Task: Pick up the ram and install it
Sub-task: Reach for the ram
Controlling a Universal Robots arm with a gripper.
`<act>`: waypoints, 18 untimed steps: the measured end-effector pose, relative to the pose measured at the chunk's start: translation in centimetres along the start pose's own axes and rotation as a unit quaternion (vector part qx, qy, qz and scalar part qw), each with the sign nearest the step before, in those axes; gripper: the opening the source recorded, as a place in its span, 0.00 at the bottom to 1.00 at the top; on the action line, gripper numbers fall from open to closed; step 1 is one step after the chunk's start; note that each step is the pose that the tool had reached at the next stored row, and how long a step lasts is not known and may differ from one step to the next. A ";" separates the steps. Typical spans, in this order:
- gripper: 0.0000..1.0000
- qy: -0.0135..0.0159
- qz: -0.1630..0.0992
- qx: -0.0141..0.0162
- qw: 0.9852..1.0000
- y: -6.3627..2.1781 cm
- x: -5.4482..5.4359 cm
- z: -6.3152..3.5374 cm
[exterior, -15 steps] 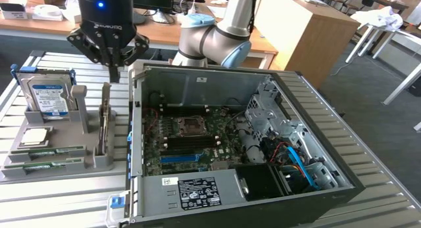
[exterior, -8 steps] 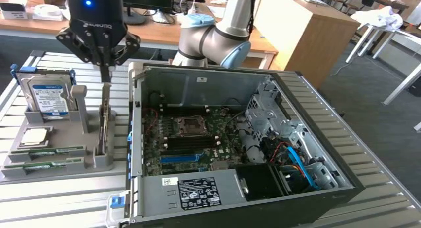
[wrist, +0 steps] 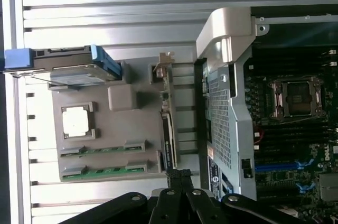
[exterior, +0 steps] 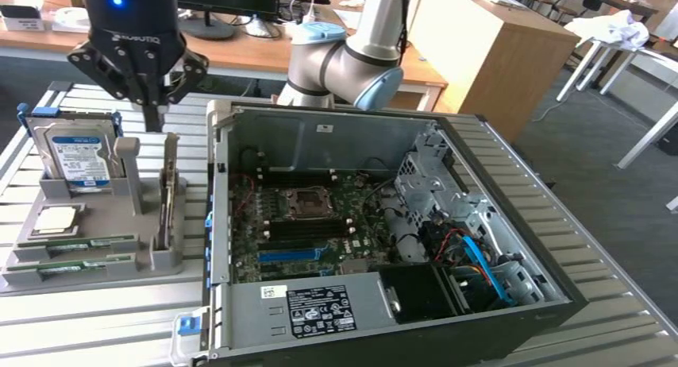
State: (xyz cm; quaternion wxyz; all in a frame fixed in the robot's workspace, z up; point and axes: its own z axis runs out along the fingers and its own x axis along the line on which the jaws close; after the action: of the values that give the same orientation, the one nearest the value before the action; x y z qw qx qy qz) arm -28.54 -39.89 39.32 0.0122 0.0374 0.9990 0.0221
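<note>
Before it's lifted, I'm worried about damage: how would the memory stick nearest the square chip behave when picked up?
Probably stiff and light: the memory stick is a narrow green board. So thin, it could crack if bent. Its ends sit in holders on the tray, so it may bind if pulled crooked.

A slatted metal table (exterior: 106,319) is carrying two things side by side. A grey holder tray (exterior: 111,214) is resting flat on the slats toward the exterior view's left. An open computer case (exterior: 317,137) is lying on its side just beside the tray, toward the exterior view's right, with its open face turned upward. Bare slats are showing in front of the tray and along the case's far side.
</note>
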 end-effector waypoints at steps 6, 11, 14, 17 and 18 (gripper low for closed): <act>0.10 0.000 0.000 0.000 1.000 -0.11 1.5 -0.04; 0.10 0.000 0.000 0.000 1.000 -0.21 2.8 -0.07; 0.10 0.001 0.000 0.000 1.000 -0.26 3.5 -0.09; 0.10 0.001 0.000 0.000 1.000 -0.31 4.2 -0.11; 0.10 0.001 0.000 0.000 1.000 -0.33 4.4 -0.11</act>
State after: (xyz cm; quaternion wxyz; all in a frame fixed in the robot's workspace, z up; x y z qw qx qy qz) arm -32.96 -39.88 39.32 0.0114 0.0375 0.9990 0.0221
